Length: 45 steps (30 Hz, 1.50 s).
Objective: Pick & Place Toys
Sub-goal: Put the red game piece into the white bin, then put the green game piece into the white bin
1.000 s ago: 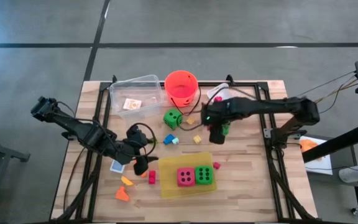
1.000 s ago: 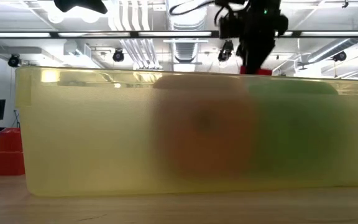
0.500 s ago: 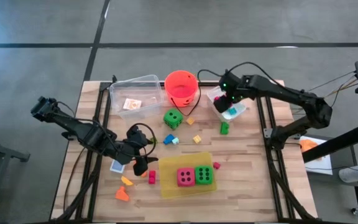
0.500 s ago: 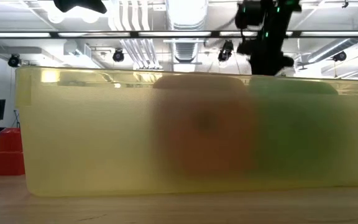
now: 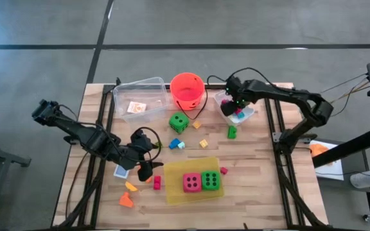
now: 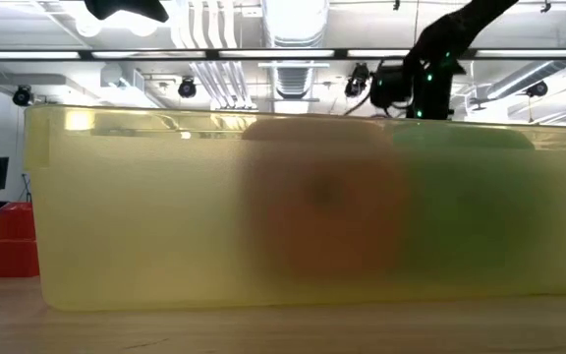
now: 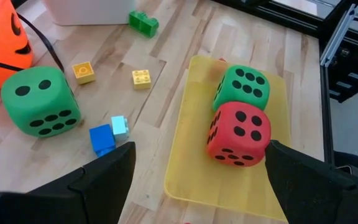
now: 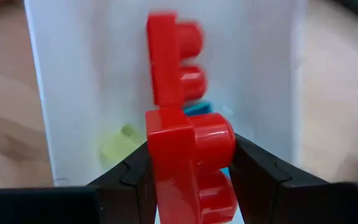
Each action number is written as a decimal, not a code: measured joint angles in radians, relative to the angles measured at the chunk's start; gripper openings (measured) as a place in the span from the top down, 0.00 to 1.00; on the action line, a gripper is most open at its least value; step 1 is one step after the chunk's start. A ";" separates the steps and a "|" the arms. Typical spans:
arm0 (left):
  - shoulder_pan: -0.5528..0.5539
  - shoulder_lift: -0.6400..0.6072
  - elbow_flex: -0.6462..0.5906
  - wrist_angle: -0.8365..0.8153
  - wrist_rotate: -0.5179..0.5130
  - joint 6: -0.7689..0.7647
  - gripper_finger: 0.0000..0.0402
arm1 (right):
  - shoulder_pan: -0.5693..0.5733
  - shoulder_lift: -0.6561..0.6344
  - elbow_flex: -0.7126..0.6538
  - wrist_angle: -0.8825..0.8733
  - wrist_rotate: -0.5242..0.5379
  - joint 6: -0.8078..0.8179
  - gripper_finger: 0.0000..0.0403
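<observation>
The right gripper (image 5: 237,104) hangs over the small white bin (image 5: 246,115) at upper right of centre in the high view, and its wrist view shows the fingers (image 8: 263,171) clamped on a red brick (image 8: 188,162), directly above the bin's white floor. The sensible move now, I'd say, is to stay centred between the walls and release low so the brick doesn't bounce out. Already in that bin: another red brick (image 8: 173,59), a blue piece (image 8: 197,109) and a yellowish-green piece (image 8: 120,146).

Lower left of centre, the left gripper (image 5: 148,168) waits well above the desk (image 5: 255,173), fingers (image 7: 101,177) spread wide and empty.

The yellow tray (image 5: 175,192) at bottom centre carries the pink die (image 5: 192,182) and a green die (image 5: 211,180), touching side by side. The clear tub (image 5: 140,90) at top centre holds a small card (image 5: 136,108). The orange bucket (image 5: 187,88) beside it shows nothing inside. The second green die (image 5: 178,122) sits loose just below the bucket, bricks scattered around.
</observation>
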 joint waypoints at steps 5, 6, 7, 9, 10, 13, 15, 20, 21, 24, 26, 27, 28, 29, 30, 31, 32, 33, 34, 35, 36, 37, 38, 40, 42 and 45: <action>0.000 0.000 0.000 0.000 -0.001 0.000 0.14 | 0.001 0.050 -0.018 0.002 -0.008 -0.007 0.63; 0.000 0.000 0.000 0.000 -0.001 0.000 0.14 | 0.000 0.058 -0.021 0.002 -0.008 -0.007 0.63; 0.000 0.000 0.000 0.000 0.000 0.000 0.14 | -0.001 0.064 -0.023 0.003 -0.007 -0.008 0.63; 0.000 0.000 0.000 0.000 0.000 0.000 0.14 | 0.000 0.072 -0.028 0.003 -0.008 -0.010 0.63; 0.000 0.000 0.000 0.000 -0.001 0.000 0.14 | 0.002 0.074 -0.032 0.004 -0.008 -0.011 0.63; 0.000 0.000 0.000 0.000 0.000 0.000 0.14 | 0.001 0.073 -0.036 0.009 -0.008 -0.011 0.63; 0.000 0.000 0.000 0.000 0.000 0.000 0.14 | 0.000 0.072 -0.037 0.007 -0.008 -0.011 0.63; 0.000 0.000 0.000 0.000 0.000 0.000 0.14 | 0.001 0.071 -0.037 0.007 -0.029 -0.011 0.63; 0.000 0.000 0.000 0.000 0.000 0.000 0.14 | 0.001 0.071 -0.037 0.008 -0.031 -0.011 0.63; 0.000 0.000 0.000 0.000 0.000 0.000 0.14 | 0.000 0.071 -0.037 0.007 -0.031 -0.011 0.63; 0.000 0.000 0.000 0.000 0.000 0.000 0.14 | 0.000 0.071 -0.037 0.007 -0.032 -0.011 0.63; 0.000 0.000 0.000 0.000 0.000 0.000 0.14 | 0.000 0.071 -0.037 0.007 -0.032 -0.011 0.63; 0.000 0.000 0.000 0.000 0.000 0.000 0.14 | 0.000 0.071 -0.037 0.007 -0.032 -0.015 0.63; 0.000 0.000 0.000 0.000 0.000 0.000 0.14 | 0.000 0.071 -0.037 0.007 -0.032 -0.022 0.63; 0.000 0.000 0.000 0.000 0.000 -0.001 0.14 | 0.001 0.071 -0.037 0.007 -0.032 -0.026 0.63; 0.000 0.000 0.000 0.000 0.000 0.000 0.14 | 0.001 0.071 -0.037 0.007 -0.032 -0.026 0.62; 0.000 0.000 0.000 0.000 0.000 -0.001 0.14 | 0.001 0.071 -0.037 0.005 -0.032 -0.027 0.61; 0.000 0.000 0.000 0.000 0.000 -0.001 0.14 | 0.001 0.071 -0.037 0.005 -0.032 -0.027 0.58; 0.000 0.000 0.000 0.000 0.000 -0.001 0.14 | 0.001 0.071 -0.037 0.005 -0.032 -0.026 0.54; 0.000 0.000 0.000 0.000 0.000 -0.001 0.14 | 0.001 0.071 -0.037 0.004 -0.031 -0.025 0.50; 0.000 0.000 0.000 0.000 0.000 -0.001 0.14 | 0.001 0.071 -0.037 0.003 -0.031 -0.026 0.46; 0.000 0.000 0.000 0.000 0.000 -0.001 0.14 | 0.001 0.071 -0.037 0.003 -0.031 -0.026 0.43; 0.000 0.000 0.000 0.000 0.000 -0.001 0.14 | 0.001 0.071 -0.037 0.003 -0.031 -0.026 0.39; 0.000 0.000 0.000 0.000 0.000 -0.001 0.14 | 0.001 0.071 -0.037 0.003 -0.031 -0.026 0.33; 0.000 0.000 0.000 0.000 0.000 -0.001 0.14 | 0.001 0.071 -0.037 0.003 -0.032 -0.025 0.27; 0.000 0.000 0.000 0.000 0.000 -0.001 0.14 | 0.001 0.071 -0.037 0.002 -0.032 -0.026 0.20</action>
